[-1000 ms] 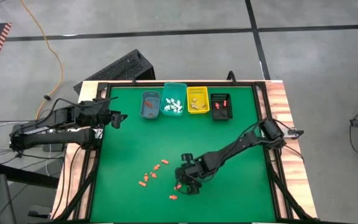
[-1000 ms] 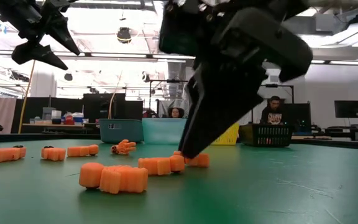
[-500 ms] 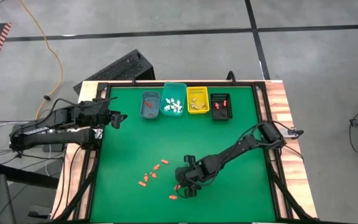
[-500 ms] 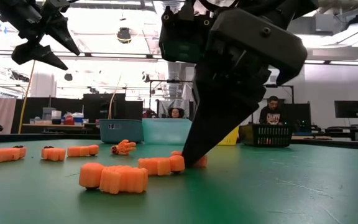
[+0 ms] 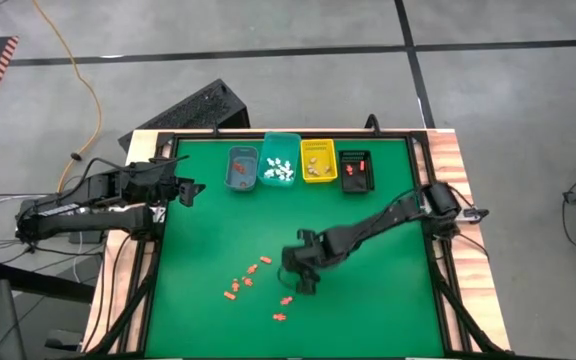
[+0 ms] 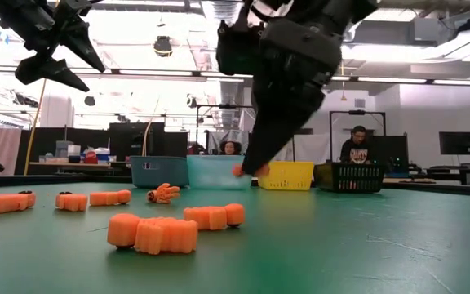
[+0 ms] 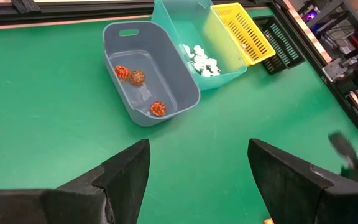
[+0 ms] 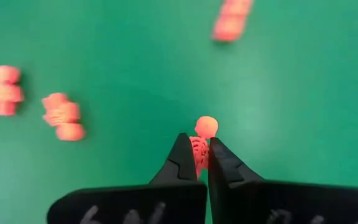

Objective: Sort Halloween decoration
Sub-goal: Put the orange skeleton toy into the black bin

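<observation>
Green matting covers the surface [image 5: 218, 240], and four bins are lined up along its far edge: a grey-blue bin [image 5: 241, 169], a teal bin [image 5: 279, 160], a yellow bin [image 5: 317, 161] and a black bin [image 5: 356, 171]. In the left wrist view three orange-red pieces [image 7: 137, 76] are counted in the grey-blue bin, and a small heap of white pieces [image 7: 201, 60] is seen in the teal bin, too clustered to count. Loose orange pieces [image 5: 247, 281] are scattered on the mat near its front; about seven can be made out from above, though the small ones run together.

One orange figurine [image 8: 200, 142] is pinched between the pressed-together fingers of the right hand [image 5: 301, 283], its round head protruding past the fingertips. In the low view the figurine [image 6: 238, 170] is seen held clear of the mat, above the pieces lying there. The left hand [image 5: 190, 193] is held spread wide over the left edge of the surface, near the grey-blue bin, with nothing between its fingers.

Compared with a second ago, the right hand has been closed and raised: then its tips were down on the mat among the pieces, whereas now they are lifted with the figurine. The left hand has not been moved. Two people [image 6: 357, 145] are seen seated in the room beyond.
</observation>
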Robot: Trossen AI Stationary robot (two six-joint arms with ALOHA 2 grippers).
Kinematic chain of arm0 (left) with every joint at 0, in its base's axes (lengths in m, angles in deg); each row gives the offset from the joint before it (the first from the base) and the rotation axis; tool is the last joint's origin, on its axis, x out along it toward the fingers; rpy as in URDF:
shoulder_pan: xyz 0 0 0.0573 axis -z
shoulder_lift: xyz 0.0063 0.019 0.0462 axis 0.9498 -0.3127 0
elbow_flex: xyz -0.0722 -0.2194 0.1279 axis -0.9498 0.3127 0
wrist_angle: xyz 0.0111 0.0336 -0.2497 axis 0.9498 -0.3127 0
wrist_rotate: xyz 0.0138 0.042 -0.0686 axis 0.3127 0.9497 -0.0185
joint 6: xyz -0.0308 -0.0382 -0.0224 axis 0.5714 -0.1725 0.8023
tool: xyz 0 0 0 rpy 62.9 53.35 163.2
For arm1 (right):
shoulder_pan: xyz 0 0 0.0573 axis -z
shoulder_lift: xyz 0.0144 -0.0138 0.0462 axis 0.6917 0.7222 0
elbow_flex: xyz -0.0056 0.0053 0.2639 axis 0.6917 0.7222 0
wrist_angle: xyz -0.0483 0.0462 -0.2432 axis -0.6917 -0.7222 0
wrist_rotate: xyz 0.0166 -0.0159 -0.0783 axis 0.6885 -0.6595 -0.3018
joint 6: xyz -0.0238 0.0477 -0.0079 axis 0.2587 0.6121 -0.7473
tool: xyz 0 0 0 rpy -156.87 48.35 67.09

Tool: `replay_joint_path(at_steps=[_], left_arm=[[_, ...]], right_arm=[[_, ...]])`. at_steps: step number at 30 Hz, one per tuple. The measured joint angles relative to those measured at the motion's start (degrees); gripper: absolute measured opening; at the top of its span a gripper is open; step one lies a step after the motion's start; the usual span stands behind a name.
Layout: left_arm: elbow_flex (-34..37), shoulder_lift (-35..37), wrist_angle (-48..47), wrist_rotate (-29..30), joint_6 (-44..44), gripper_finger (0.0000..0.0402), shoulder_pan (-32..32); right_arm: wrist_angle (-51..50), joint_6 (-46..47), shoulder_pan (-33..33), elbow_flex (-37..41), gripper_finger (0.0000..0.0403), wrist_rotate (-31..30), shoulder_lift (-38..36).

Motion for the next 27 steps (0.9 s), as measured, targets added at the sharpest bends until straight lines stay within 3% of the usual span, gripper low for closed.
replay_joint_path(at_steps=[13,27], left_arm=[[0.00,0.00,-0.02,0.02,-0.44,0.0261,0.00],[0.00,0.00,-0.04,0.04,-0.46,0.0261,0.00]], right_arm=[[-11.46,-1.26,15.35,-0.07,0.0005,-1.81,-11.30],[-33.12,1.47,35.72,-0.11,0.0004,-6.89,-19.32]])
